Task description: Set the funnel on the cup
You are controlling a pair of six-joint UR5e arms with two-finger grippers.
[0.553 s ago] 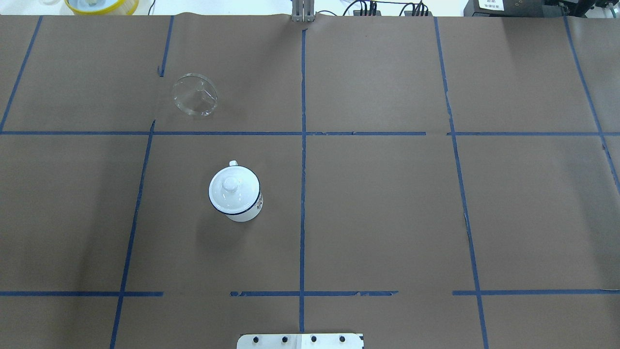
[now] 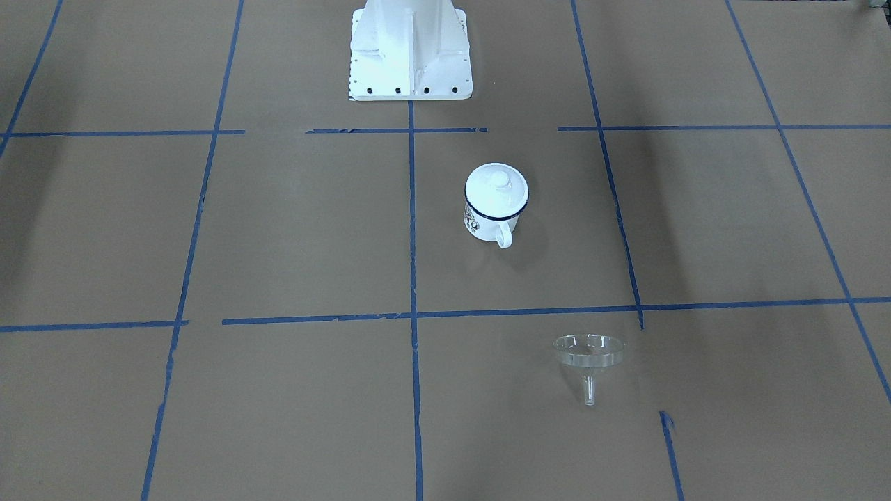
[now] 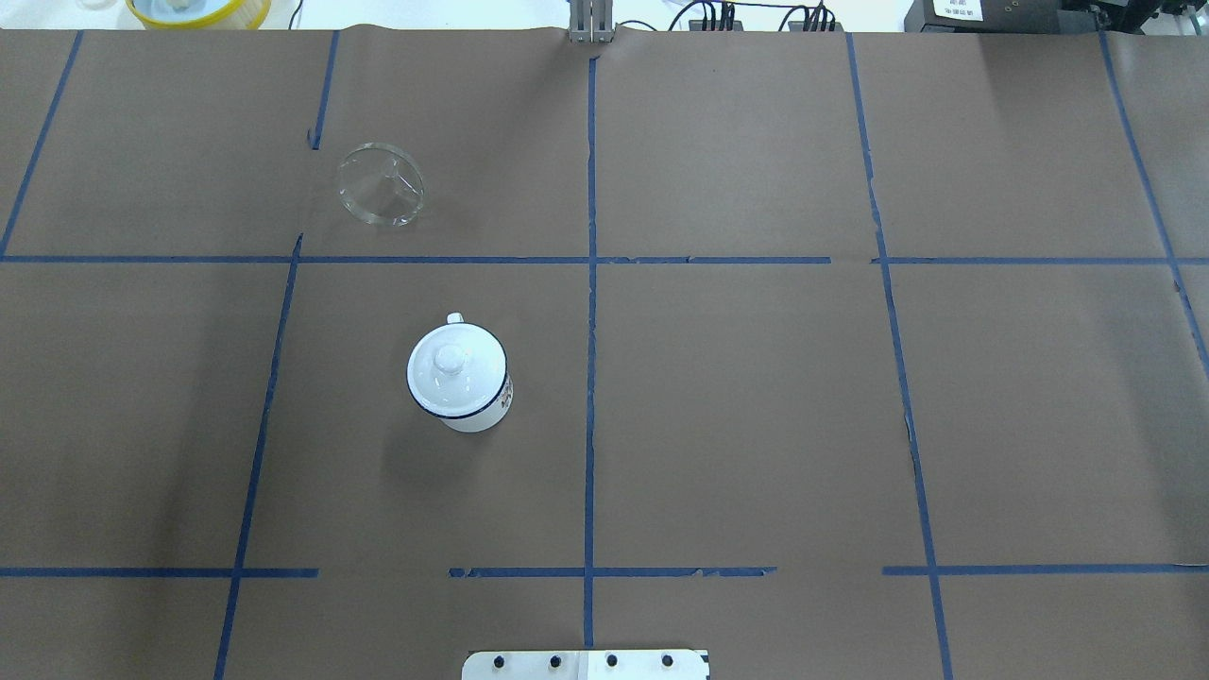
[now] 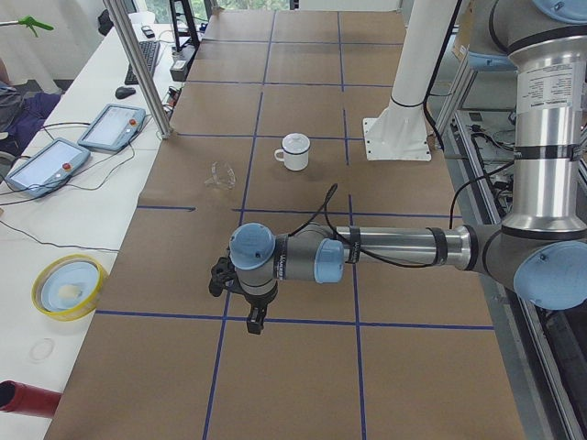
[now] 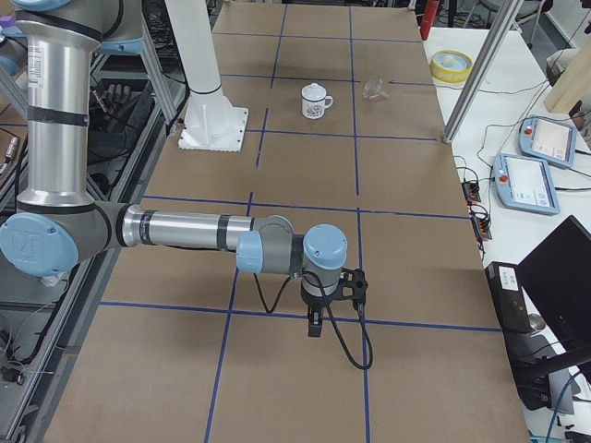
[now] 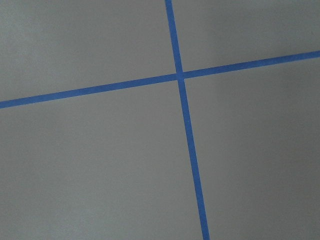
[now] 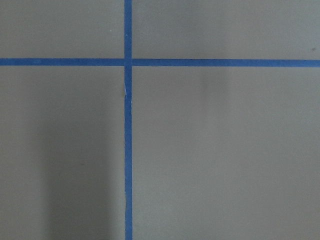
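Nothing had shifted: the small clear funnel (image 3: 380,184) lay untouched, well apart from the lidded white enamel mug (image 3: 460,376), while the left gripper (image 4: 254,325) and right gripper (image 5: 315,329) hung far off, whether parted or closed I could not tell.

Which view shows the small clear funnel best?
Exterior front-facing: the small clear transparent funnel shows its round bowl and thin spout separately. Overhead shows it too, but the spout overlaps the bowl. Both side views: a tiny, faint glint. Wrist views: only brown paper and blue tape.

right gripper (image 5: 314,325) hangs over the table (image 5: 416,268), jaw state unreadable; cup (image 5: 315,101) and funnel (image 5: 375,89) far off, apart.
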